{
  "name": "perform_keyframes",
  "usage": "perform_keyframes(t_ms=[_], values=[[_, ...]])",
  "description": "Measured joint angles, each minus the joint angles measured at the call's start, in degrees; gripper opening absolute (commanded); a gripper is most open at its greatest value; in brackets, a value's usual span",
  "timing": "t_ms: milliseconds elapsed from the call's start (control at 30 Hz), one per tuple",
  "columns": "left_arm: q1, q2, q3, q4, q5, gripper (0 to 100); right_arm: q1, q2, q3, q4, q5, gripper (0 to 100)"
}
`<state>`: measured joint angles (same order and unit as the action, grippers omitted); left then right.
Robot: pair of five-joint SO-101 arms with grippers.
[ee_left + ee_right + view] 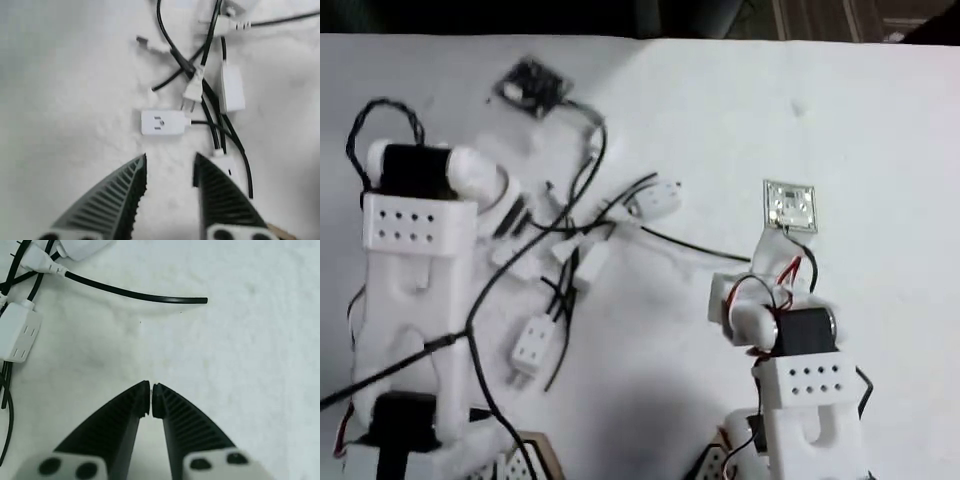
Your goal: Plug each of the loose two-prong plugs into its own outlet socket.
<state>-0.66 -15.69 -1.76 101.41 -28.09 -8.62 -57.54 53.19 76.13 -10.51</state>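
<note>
I start at the left. The left arm [415, 235] has its left pincer [170, 161] low over the white table [65, 75]. The pincer is half wide, with nothing between the fingers. Straight ahead of the tips, near but not touching, lies a white socket [161, 123] with its slots facing up. Just beyond it lies a white plug [192, 93]. Its two prongs point at the socket and end just beside its far corner, not inside any slot. Black cables [212, 122] cross over each other around the plug. Farther ahead lies a long socket [231, 88]. One more, the near socket [223, 161], is partly hidden behind one finger.

From above, this tangle [570, 255] lies between the two arms.

The right arm [810, 395] holds its right pincer [151, 392] closed over the table, tips touching and gripping nothing. Ahead of the tips, well apart, a loose cable end [202, 300] rests on the table. Far ahead and off to the side I see a double socket [18, 333] with two pairs of slots. Beyond it is a second plug [41, 263] on that cable.
</note>
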Motion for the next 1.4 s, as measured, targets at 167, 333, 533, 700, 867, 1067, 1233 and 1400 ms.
perform_keyframes(t_ms=[167, 333, 533, 700, 867, 1067, 1233, 1400], values=[[-1.93, -1.85, 18.11, -2.64, -9.05, 26, -0.09, 0.00, 0.00, 0.00, 0.00, 2.0], [-2.20, -1.93, 31.47, -9.05, -12.40, 26, -0.09, 0.00, 0.00, 0.00, 0.00, 2.0], [-2.11, -1.93, 40.62, -15.30, -12.57, 26, -0.09, 0.00, 0.00, 0.00, 0.00, 2.0], [0.62, -2.02, 45.45, -18.73, -12.57, 26, -0.09, 0.00, 0.00, 0.00, 0.00, 2.0], [3.43, -2.02, 50.73, -26.37, -6.07, 26, -0.09, 0.00, 0.00, 0.00, 0.00, 1.9], [4.66, -2.29, 53.71, -32.53, -0.79, 9, -0.09, 0.00, 0.00, 0.00, 0.00, 1.9], [4.57, -2.29, 54.07, -33.67, -2.90, 3, -0.09, 0.00, 0.00, 0.00, 0.00, 1.9], [4.57, -2.29, 53.54, -31.91, -4.84, 2, -0.09, 0.00, 0.00, 0.00, 0.00, 1.9]])
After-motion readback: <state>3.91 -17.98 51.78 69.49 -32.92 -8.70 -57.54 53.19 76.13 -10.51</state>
